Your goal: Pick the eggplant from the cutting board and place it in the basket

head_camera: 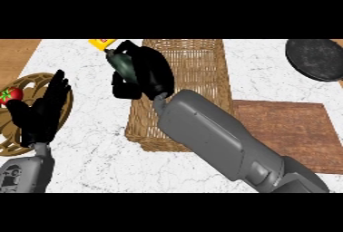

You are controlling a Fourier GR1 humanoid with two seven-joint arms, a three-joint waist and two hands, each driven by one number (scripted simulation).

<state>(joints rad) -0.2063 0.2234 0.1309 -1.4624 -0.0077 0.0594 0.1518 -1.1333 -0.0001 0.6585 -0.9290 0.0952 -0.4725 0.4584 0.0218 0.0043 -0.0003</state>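
Right robot hand point(144, 72) is gripping the eggplant point(122, 62) over the basket's left rim.

The right robot hand's black fingers are curling round the dark eggplant, which is sitting just at the upper left edge of the wicker basket point(201, 63), its stem end pointing up toward a small yellow item point(100, 43) on the white marble table point(87, 154). The grey forearm is crossing the basket from the lower right. The wooden cutting board point(288, 131) is lying right of the basket, touching it, with a dark pan point(316, 59) beyond. The left robot hand point(43, 113) is resting spread, fingers up, over a round brown trivet-like plate point(20, 136) carrying a tomato point(10, 94).
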